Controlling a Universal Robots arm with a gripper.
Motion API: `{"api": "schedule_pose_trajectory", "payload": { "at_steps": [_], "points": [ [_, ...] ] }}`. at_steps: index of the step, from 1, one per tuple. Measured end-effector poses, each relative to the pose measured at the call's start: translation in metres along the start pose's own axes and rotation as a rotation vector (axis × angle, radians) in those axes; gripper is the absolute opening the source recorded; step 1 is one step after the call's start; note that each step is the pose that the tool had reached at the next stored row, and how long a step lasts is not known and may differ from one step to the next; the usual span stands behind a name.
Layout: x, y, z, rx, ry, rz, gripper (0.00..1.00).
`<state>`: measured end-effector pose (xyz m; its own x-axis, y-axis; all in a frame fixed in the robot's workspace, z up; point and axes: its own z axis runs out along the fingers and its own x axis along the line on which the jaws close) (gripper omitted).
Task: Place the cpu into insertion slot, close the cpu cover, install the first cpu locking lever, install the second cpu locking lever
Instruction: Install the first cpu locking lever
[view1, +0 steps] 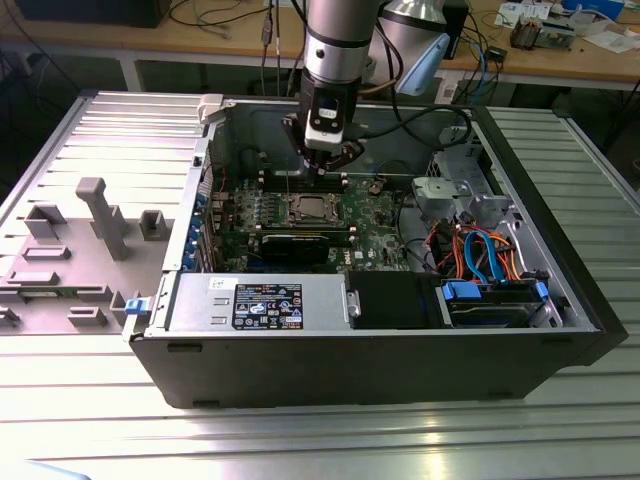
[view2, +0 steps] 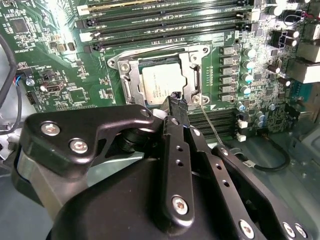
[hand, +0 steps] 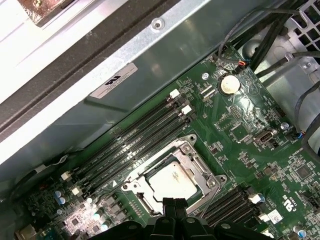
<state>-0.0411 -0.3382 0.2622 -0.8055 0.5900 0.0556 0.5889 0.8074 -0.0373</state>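
though seated, silvery cpu (hand: 172, 181) covered

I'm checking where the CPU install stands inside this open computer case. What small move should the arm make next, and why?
Probably a short descent onto the thin lever wire. The silvery square cpu already lies in the insertion slot with the silver frame-shaped cpu cover down around it, and the black gripper hangs close above the slot's edge beside that wire.

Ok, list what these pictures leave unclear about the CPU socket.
- Near edge of the insertion slot: in the first wrist view the gripper covers it.
- One corner of the cpu cover: in the second wrist view the gripper hides it.
- Locking levers: too thin to tell latched or free in the exterior view.
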Motion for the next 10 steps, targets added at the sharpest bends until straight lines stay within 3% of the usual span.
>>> {"api": "schedule_pose_trajectory", "payload": {
  "at_steps": [10],
  "points": [
    [0.0000,0.0000,0.0000,0.0020,-0.0014,-0.038,0.11]
  ]
}}
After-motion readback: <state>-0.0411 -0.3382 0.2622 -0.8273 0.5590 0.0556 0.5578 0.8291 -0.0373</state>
